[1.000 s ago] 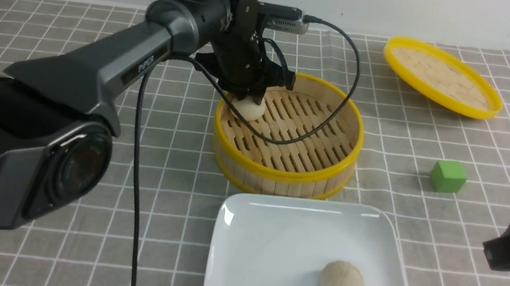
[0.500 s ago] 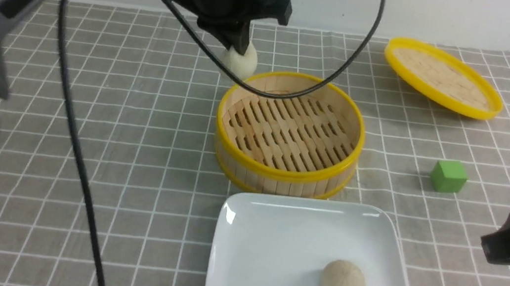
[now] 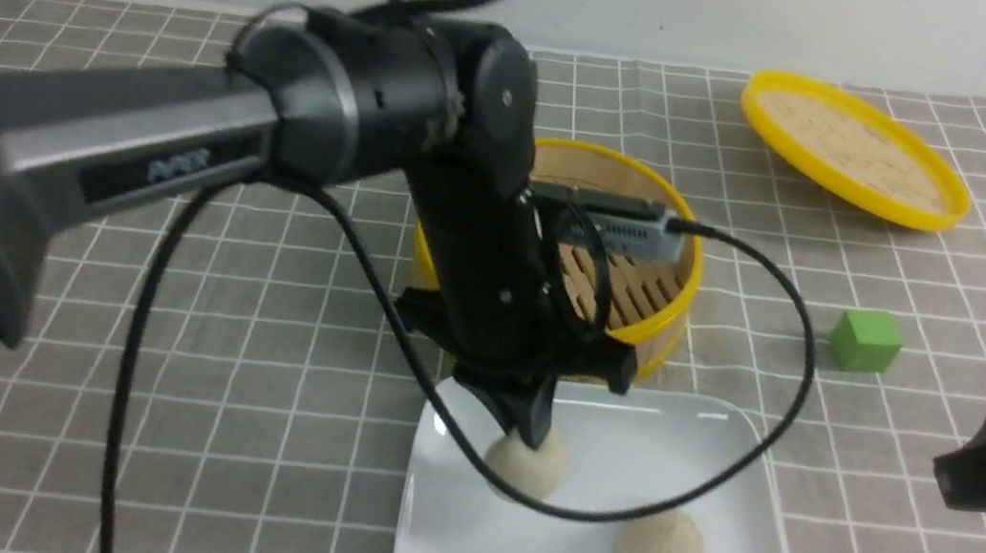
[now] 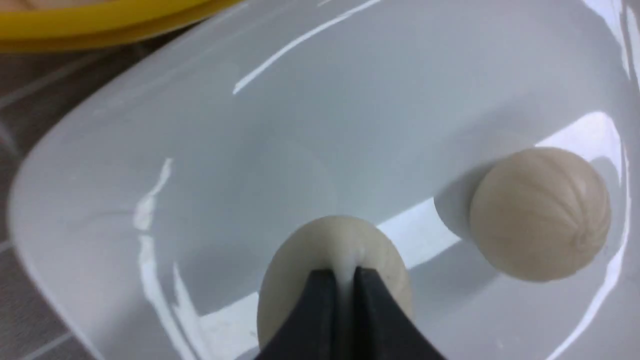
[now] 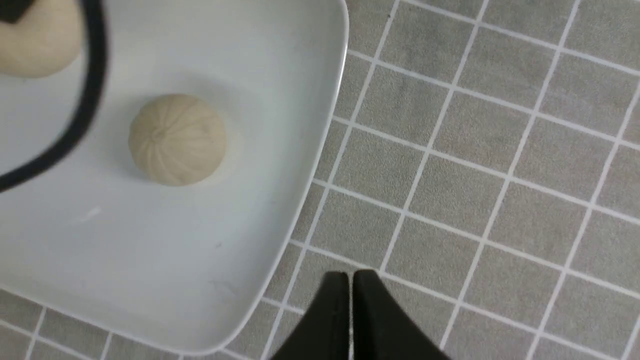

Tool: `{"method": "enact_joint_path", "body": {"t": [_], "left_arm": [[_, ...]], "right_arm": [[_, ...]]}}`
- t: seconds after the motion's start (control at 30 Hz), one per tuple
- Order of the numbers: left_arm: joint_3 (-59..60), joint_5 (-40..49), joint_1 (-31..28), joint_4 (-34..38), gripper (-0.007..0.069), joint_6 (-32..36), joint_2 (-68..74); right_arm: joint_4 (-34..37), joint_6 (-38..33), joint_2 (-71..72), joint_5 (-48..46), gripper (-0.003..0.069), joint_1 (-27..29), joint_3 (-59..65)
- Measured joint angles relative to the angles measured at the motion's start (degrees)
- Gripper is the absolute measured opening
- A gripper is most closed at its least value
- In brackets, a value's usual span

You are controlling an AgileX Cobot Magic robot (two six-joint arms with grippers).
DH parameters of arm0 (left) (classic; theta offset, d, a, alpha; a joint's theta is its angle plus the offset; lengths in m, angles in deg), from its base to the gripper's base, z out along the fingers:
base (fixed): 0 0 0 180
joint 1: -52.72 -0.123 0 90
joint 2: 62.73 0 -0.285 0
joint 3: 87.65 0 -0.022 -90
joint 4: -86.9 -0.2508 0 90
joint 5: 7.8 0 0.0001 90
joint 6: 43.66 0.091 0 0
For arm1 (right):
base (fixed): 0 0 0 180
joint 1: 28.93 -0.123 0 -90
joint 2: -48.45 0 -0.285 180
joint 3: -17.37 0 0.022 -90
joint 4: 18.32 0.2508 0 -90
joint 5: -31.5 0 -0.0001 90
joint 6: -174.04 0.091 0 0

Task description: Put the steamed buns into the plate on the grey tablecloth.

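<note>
On the glossy plate (image 4: 100, 165), a round cream bun (image 4: 300, 260) clamped in the left gripper (image 4: 344, 274).

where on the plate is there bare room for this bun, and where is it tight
Bare: far right corner of the plate, between the steamer and the resting bun; also its near left part, in front of the held bun in the left fingers. Tight: the strip between the two buns, where the black cable drapes across.
</note>
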Motion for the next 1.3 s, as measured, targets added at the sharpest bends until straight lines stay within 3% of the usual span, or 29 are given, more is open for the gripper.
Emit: {"method": "enact_joint_path", "body": {"t": [0.2, 0.33, 0.37, 0.47, 0.67, 0.83, 1.0, 1.13, 1.23, 1.3], "left_arm": [[0.2, -2.6, 1.9, -0.3, 0.0095, -0.3, 3.0], [0.2, -3.7, 2.1, -0.5, 0.0211, -1.4, 3.5], [-0.3, -3.7, 2.1, -1.5, 0.0290, -1.7, 3.6], [-1.9, -2.7, 2.1, -3.4, 0.0391, -2.3, 3.6], [-9.1, 1.7, 2.1, -7.3, 0.0503, -4.5, 3.8], [-13.6, 4.6, 2.1, -8.1, 0.0510, -4.7, 3.8], [-16.1, 6.1, 2.1, -8.0, 0.0483, -4.9, 3.8], [-16.2, 8.0, 2.1, -8.0, 0.0380, -5.1, 3.8], [-16.2, 8.3, 2.1, -8.0, 0.0307, -5.1, 3.8], [-16.2, 8.4, 2.1, -8.0, 0.0206, -5.1, 3.8]], "right_arm": [[-3.5, 0.5, 7.8, -7.7, 0.0031, 0.0, -0.2], [-6.3, 3.8, 17.3, -12.3, 0.0036, 0.0, -0.5], [-7.1, 5.2, 21.9, -14.3, 0.0038, 0.0, -0.5], [-7.3, 5.8, 29.5, -16.8, 0.0043, 0.0, -0.5], [-7.3, 6.0, 44.6, -17.3, 0.0044, 0.0, 0.6], [-7.3, 6.2, 52.4, -9.8, 0.0044, 0.0, 8.1], [-7.1, 6.5, 57.5, 11.4, 0.0045, 0.0, 23.9], [-4.9, 6.5, 57.5, 24.3, 0.0046, 0.0, 32.5], [-3.2, 6.6, 57.5, 27.4, 0.0047, 0.0, 33.9], [-2.5, 6.6, 57.5, 28.9, 0.0049, 0.0, 34.0]]}}
